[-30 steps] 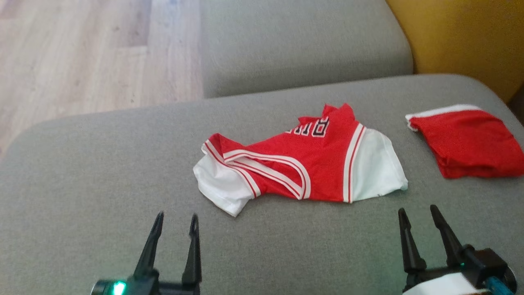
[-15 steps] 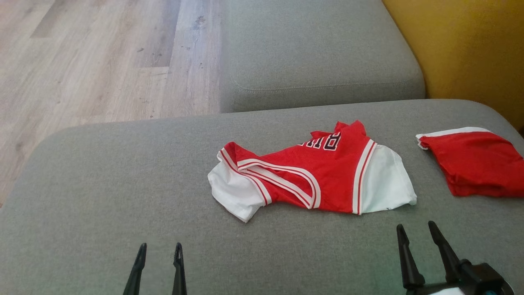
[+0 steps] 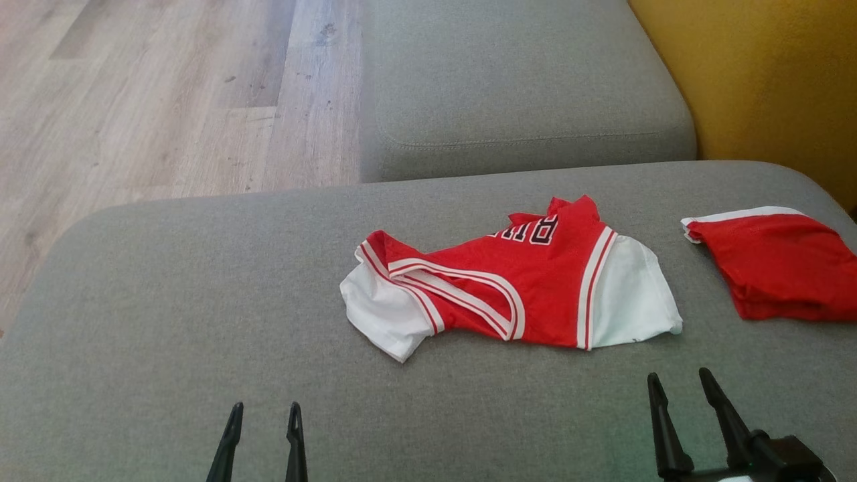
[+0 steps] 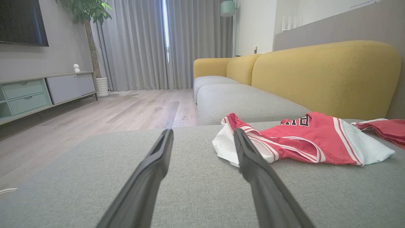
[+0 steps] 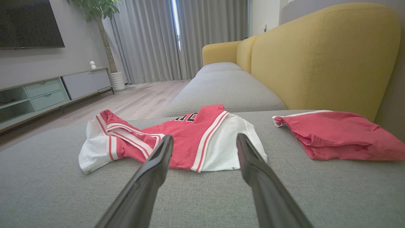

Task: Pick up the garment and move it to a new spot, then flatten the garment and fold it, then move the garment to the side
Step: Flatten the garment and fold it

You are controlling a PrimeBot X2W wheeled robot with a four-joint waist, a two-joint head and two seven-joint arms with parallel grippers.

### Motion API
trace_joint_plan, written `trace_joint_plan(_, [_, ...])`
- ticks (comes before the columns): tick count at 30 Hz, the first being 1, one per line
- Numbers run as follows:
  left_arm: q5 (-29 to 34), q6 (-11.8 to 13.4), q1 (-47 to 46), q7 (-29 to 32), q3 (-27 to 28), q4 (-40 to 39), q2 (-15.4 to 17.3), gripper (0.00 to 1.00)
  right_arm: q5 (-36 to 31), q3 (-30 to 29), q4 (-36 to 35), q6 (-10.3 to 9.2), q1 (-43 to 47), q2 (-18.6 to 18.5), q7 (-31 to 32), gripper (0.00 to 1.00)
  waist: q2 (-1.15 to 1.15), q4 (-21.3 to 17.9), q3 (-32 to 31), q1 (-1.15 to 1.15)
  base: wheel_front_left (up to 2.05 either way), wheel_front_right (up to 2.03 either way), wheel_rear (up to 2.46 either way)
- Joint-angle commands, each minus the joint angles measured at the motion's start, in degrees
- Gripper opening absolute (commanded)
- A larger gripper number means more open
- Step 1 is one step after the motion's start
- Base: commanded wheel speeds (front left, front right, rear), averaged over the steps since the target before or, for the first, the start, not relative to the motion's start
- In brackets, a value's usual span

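Altogether one jersey (image 3: 535, 294), one red bundle (image 3: 776, 268).

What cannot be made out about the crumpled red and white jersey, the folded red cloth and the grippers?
Black lettering on the crumpled red and white jersey: head view, a fold hides part; unreadable.
Folded red cloth with white trim: head view, the right edge cuts it off.
Left gripper: head view, the bottom edge hides everything below its dark fingers.
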Motion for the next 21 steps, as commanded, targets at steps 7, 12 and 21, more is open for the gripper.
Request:
trace_joint_plan(7, [-0.16, 0.04, -2.15, -0.54, 2.06, -1.6, -1.02, 1.0, -0.39, 1.24, -2.15, 0.22, -2.06, -0.38, -0.22, 1.0, 0.0, -0.3, 0.14, 0.0, 0.0, 0.0, 0.0])
trace_joint_plan(12, [-0.16, -0.15, -2.24, -0.54, 2.1, -1.26, -1.08, 1.0, -0.18, 1.28, -2.25, 0.22, -2.23, -0.43, -0.22, 1.0, 0.0, -0.6, 0.26, 0.0, 0.0, 0.0, 0.0])
trace_joint_plan(21, [1.0, -3.31, -7.51, -0.54, -0.87, 2.88, -1.12, 1.0, 0.35, 2.68, -2.67, 0.22, -3.8, -0.94, -0.22, 1.0, 0.0, -3.04, 2.63, 0.0, 0.0, 0.0, 0.0])
